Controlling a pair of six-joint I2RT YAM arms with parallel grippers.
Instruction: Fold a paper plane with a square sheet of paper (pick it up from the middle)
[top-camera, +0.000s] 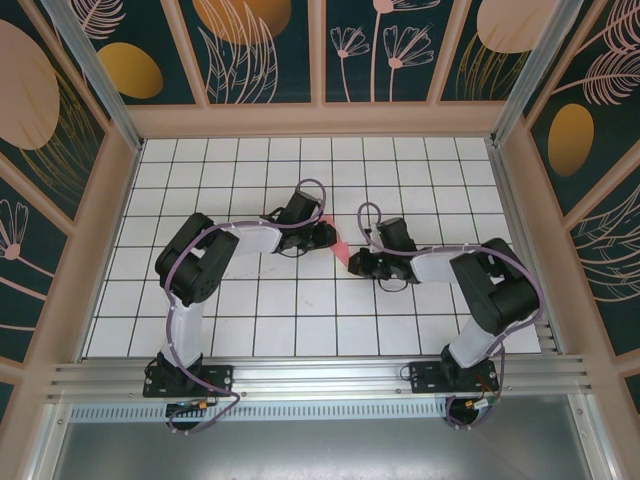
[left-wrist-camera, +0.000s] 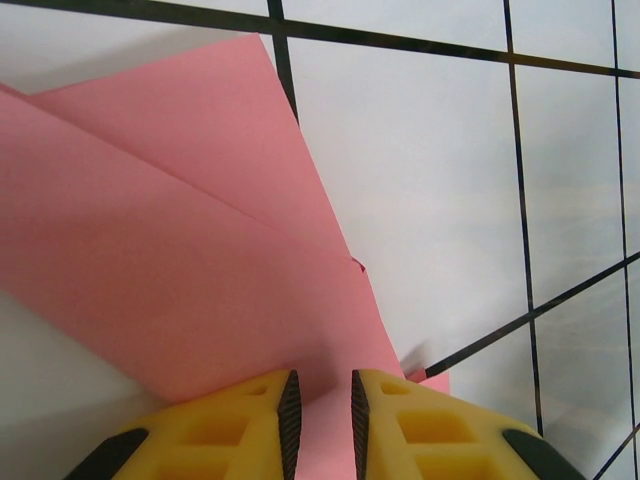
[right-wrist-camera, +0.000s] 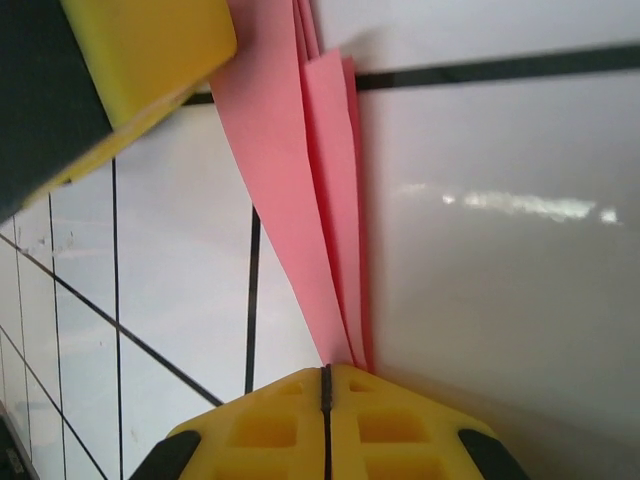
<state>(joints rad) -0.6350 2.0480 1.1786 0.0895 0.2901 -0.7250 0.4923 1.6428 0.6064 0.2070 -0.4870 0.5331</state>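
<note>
The paper plane is a narrow salmon-pink folded piece standing off the table between my two grippers at mid-table. In the right wrist view its layers narrow down into my right gripper, whose jaws are pressed together on its end. A yellow finger of the left gripper sits at the paper's far end. In the left wrist view the broad folded flaps spread out ahead, and the paper runs into the narrow gap of my left gripper, whose pads stand apart. From above, the left gripper and right gripper nearly meet.
The white grid table is bounded by a wooden frame, with patterned walls at the back and sides. An aluminium rail carries both arm bases at the near edge.
</note>
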